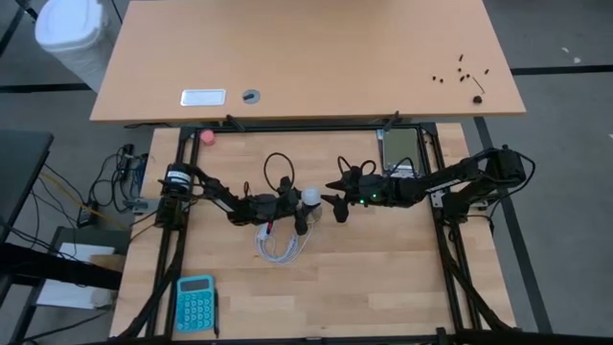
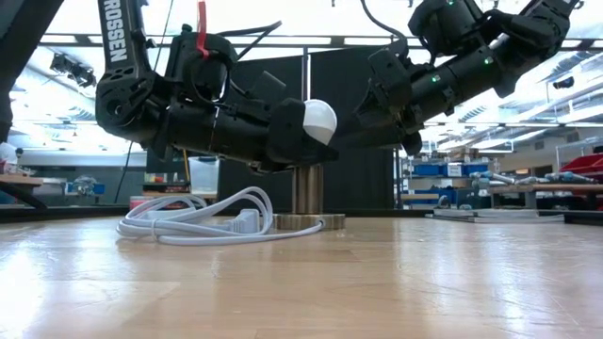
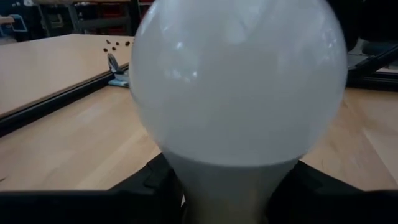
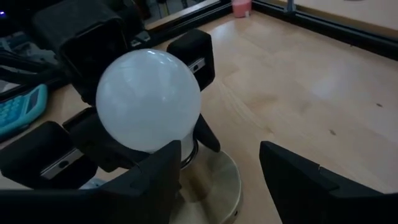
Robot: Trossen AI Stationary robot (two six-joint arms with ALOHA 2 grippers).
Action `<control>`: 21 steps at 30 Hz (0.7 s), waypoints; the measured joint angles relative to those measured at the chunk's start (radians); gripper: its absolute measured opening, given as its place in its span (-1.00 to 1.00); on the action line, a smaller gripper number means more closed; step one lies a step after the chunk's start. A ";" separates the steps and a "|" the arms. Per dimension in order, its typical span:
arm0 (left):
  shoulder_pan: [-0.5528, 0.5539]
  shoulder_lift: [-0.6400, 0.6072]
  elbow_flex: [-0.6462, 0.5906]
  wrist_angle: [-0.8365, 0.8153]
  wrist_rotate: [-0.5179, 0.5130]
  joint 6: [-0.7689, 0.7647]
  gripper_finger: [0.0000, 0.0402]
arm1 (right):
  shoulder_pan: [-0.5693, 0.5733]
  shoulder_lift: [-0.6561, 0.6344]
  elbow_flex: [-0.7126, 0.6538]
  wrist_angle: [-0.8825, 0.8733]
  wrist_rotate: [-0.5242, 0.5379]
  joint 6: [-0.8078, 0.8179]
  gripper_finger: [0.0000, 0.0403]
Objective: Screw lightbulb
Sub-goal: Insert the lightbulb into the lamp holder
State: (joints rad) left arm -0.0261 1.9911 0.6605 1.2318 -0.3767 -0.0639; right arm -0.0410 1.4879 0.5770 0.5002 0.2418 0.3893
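The white frosted lightbulb [image 2: 318,118] stands, tipped a little, over the brass socket post [image 2: 306,191], which rises from a round disc [image 4: 222,182] at the table's middle. My left gripper [image 1: 300,211] comes in level from the table's left and is shut on the bulb below its globe. The screw base is hidden by the fingers. My right gripper [image 4: 217,186] hangs open just right of the bulb [image 4: 148,99], slanting down toward it, with nothing between its fingers. The socket's white cord [image 2: 188,224] lies coiled on the table to the left. My left gripper pinches the lightbulb's tapering neck [image 3: 227,186] between its two fingers [image 3: 158,183], just under the globe. The fingers come level from the table's left. The globe sticks out past the fingertips, above the socket post; whether the base sits in the socket is hidden.
A teal calculator [image 1: 195,302] lies near the front left corner. A small pink cylinder [image 1: 208,136] rests at the far left, by the black frame rail. A dark tablet-like plate [image 1: 400,149] sits at the far right. Bare wood lies along the near side.
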 joint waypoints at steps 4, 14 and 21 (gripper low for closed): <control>-0.002 0.000 0.000 -0.004 0.007 -0.008 -0.05 | 0.000 0.024 0.001 0.010 -0.011 0.000 0.14; -0.003 0.000 -0.002 -0.048 0.062 -0.072 0.16 | 0.000 0.097 0.010 0.056 -0.038 0.000 0.14; -0.006 0.000 -0.002 -0.053 0.082 -0.039 0.33 | -0.003 0.097 0.024 0.047 -0.047 -0.019 0.14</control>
State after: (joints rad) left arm -0.0324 1.9907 0.6590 1.1793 -0.2945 -0.1034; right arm -0.0437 1.5852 0.6014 0.5471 0.1944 0.3706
